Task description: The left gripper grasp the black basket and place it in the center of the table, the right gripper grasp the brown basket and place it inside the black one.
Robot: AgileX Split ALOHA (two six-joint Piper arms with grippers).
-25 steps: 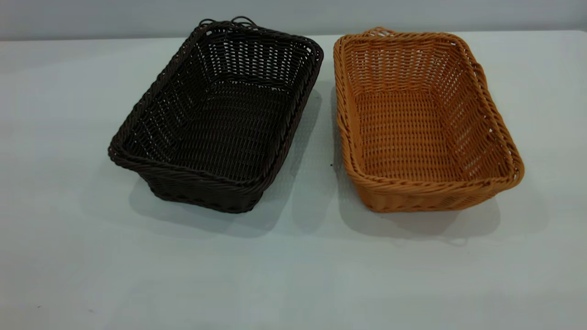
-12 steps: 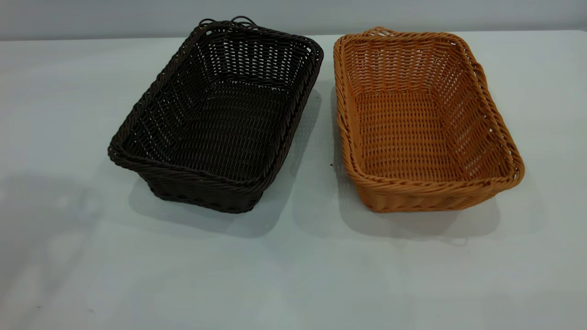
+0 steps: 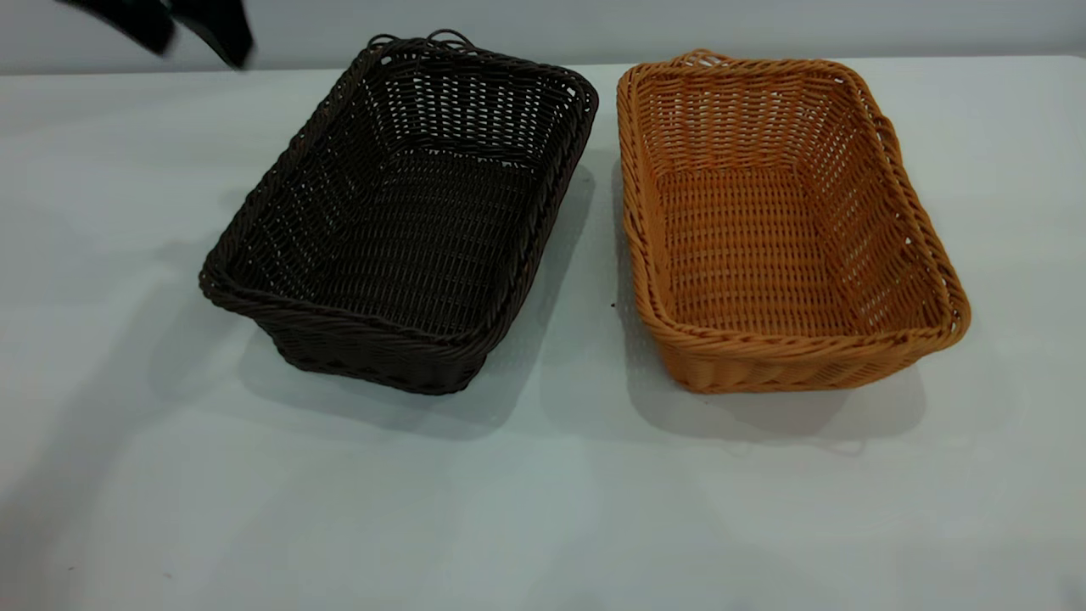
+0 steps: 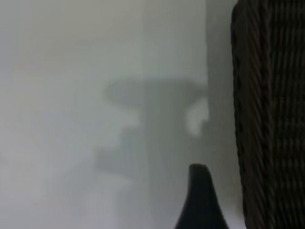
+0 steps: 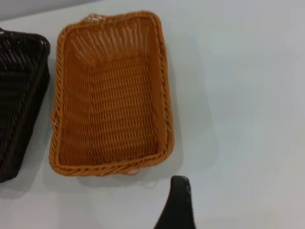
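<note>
The left gripper (image 3: 170,30) is seen at the top left of the exterior view, high above the far left corner of the table (image 3: 543,509), as a dark blurred shape. It is held apart from the black basket (image 3: 399,221), off that basket's far left side, and nothing is touched by it. Its fingers are spread. In the left wrist view a single dark fingertip (image 4: 200,200) is shown over the bare table (image 4: 71,95), with the woven wall of the black basket (image 4: 271,114) just beside it and a soft shadow cast on the surface between.

The right gripper is not seen in the exterior view. In the right wrist view only one dark fingertip (image 5: 177,205) is shown, raised above the table (image 5: 248,95) beyond one short end of the brown basket (image 5: 112,95) and apart from it; whether this gripper is open or closed cannot be told.

The black basket is placed left of the table's middle, turned at a slant, upright and empty. The brown basket (image 3: 785,221) is placed right of the middle, upright and empty, just beside the black one, with a narrow strip of table left between their rims. Both baskets are set nearer the far edge than the near edge.
</note>
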